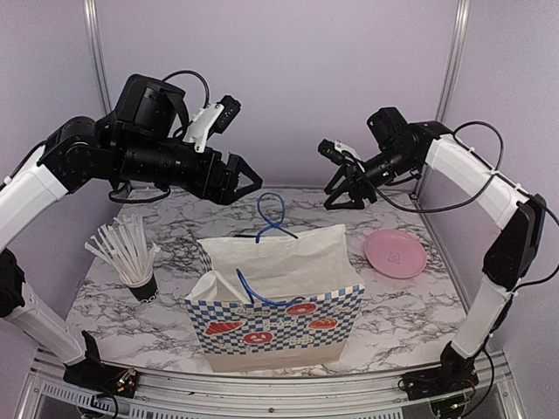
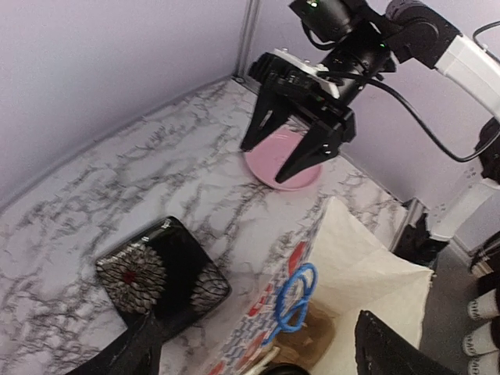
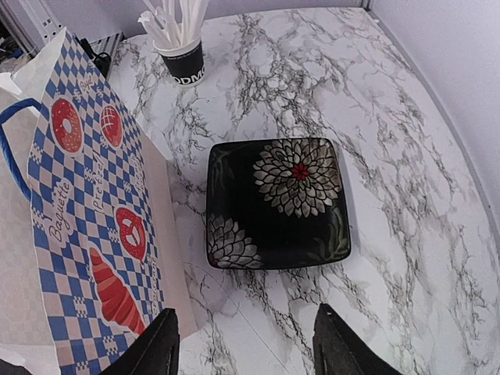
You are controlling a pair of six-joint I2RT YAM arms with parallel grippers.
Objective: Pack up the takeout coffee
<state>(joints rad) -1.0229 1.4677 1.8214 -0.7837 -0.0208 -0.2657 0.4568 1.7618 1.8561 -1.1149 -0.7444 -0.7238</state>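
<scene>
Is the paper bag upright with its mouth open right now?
Upright and open. The paper bag stands on the marble table, its mouth spread wide; the left wrist view looks down into it.

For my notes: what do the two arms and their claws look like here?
The left arm and right arm have white links joined by black motor housings, with loose black cables looping alongside. The left claw and right claw are black, each with two tapering fingers. A white bracket with a small camera tops each wrist.
</scene>
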